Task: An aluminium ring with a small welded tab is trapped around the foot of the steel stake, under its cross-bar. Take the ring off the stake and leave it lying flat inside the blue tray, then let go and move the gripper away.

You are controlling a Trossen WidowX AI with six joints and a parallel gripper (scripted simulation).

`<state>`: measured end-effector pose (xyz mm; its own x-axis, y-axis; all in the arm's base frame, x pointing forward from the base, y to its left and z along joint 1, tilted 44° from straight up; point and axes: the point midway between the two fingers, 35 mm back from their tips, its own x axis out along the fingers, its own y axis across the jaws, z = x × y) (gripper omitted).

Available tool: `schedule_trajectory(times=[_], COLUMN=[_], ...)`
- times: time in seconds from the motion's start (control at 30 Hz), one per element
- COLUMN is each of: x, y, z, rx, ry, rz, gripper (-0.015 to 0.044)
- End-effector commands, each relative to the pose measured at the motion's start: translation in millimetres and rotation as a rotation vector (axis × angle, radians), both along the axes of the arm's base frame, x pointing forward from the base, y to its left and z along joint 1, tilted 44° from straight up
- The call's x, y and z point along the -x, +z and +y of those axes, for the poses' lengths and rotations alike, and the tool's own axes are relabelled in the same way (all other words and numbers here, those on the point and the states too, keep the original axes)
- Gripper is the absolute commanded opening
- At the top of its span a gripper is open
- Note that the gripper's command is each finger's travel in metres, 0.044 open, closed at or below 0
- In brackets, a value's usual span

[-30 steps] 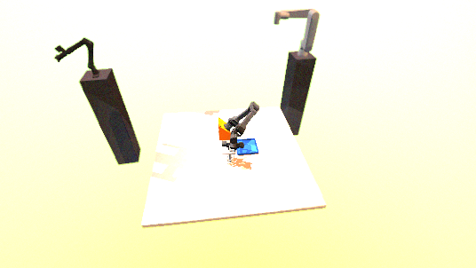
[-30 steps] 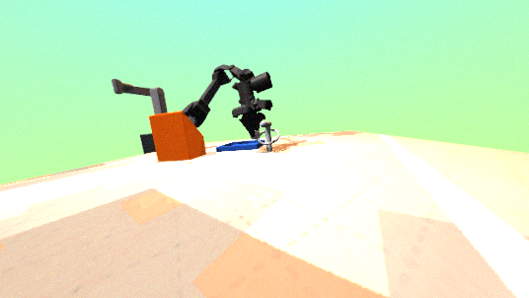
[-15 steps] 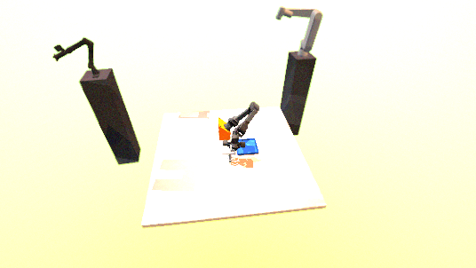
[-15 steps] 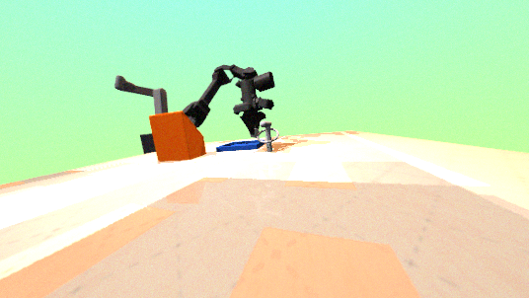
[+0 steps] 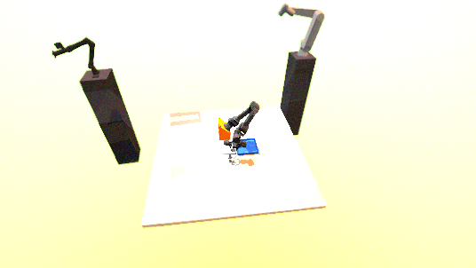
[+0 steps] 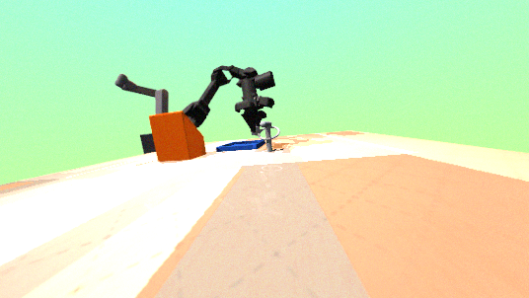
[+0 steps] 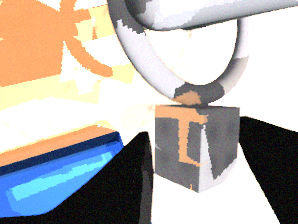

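Observation:
My gripper is shut on the ring's welded tab, a square grey block between the black fingers. The aluminium ring is raised off the table and looks tilted, near the upper part of the steel stake. The cross-bar passes over the ring's upper part in the wrist view and hides some of it. Whether the ring still encircles the stake is hard to tell. The blue tray lies beside the stake and holds no ring.
An orange block stands near the arm's base, behind the tray's side. Two dark pedestals with other arms stand beyond the table. Patches of orange and white light cover the table.

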<state>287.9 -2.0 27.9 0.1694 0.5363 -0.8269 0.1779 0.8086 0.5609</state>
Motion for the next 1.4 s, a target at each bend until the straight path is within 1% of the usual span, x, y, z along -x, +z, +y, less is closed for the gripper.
schedule_trajectory(times=[0.0, 0.7, 1.37], x=[-0.2, 0.1, 1.4], y=[4.2, 13.6, 17.3], z=[-0.6, -4.6, -14.5], rx=[0.025, 0.106, 0.037], ry=[-0.003, -0.002, -0.003], rz=[0.0, 0.011, 0.002], gripper=[0.0, 0.0, 0.0])
